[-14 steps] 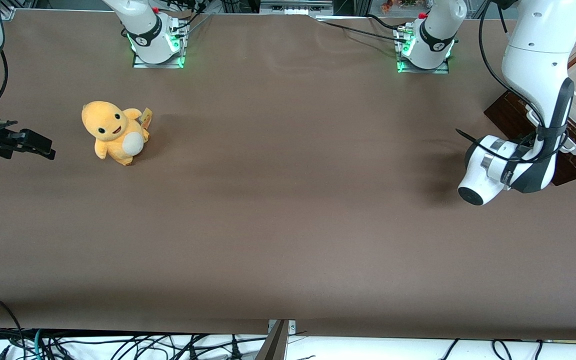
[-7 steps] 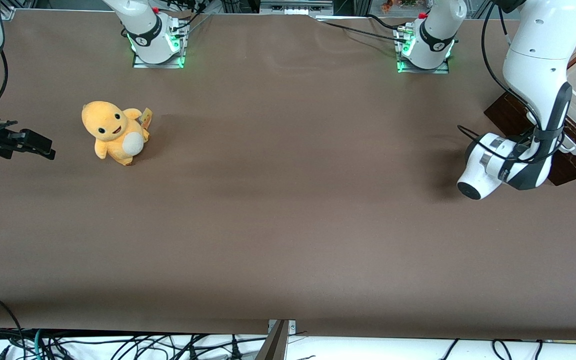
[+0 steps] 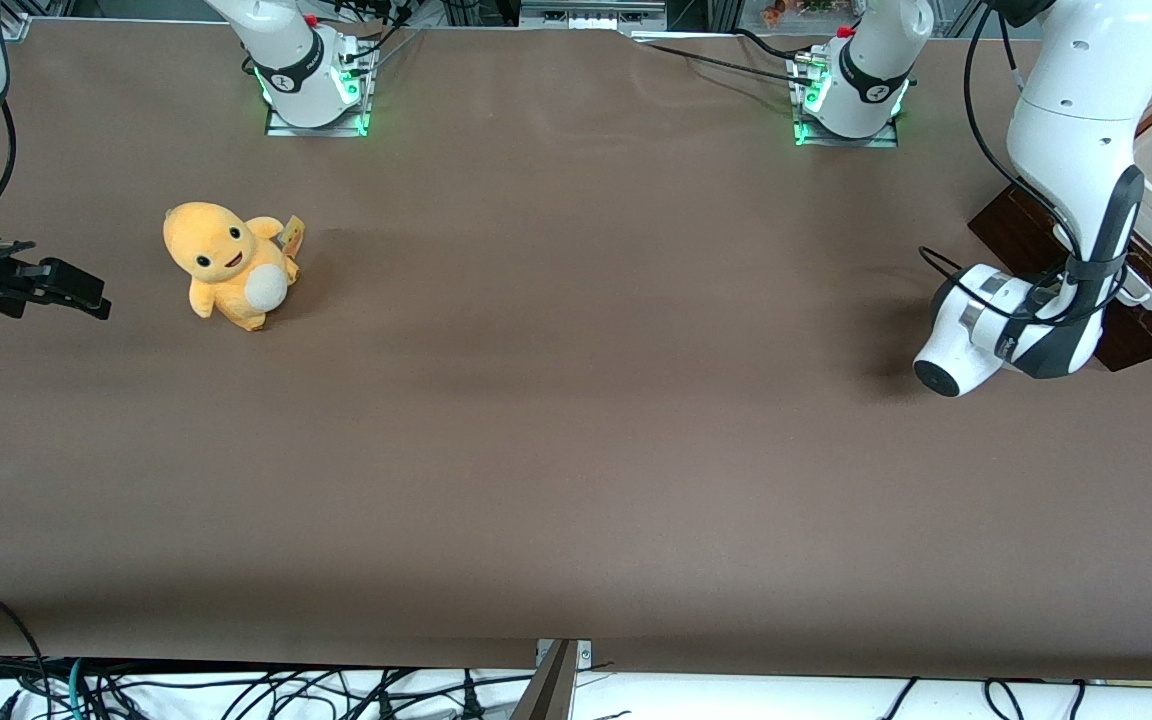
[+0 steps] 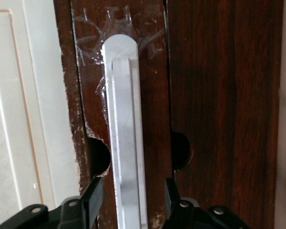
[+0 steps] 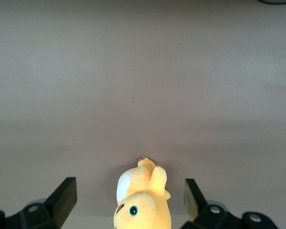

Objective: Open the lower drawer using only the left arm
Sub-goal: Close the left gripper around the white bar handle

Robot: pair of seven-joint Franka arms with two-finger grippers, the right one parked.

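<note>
At the working arm's end of the tabletop (image 3: pixel 576 450), the left arm (image 3: pixel 1076 140) sets its hand (image 4: pixel 131 200) around the lower drawer's (image 4: pixel 219 95) white handle (image 4: pixel 124 133), fingers (image 4: pixel 93 195) wide, not touching; plush toy (image 3: pixel 226 262) well apart

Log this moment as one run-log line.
stage: at handle | gripper: open, jaws straddling white handle of lower drawer | drawer: looks shut | plush: toward parked arm's end
</note>
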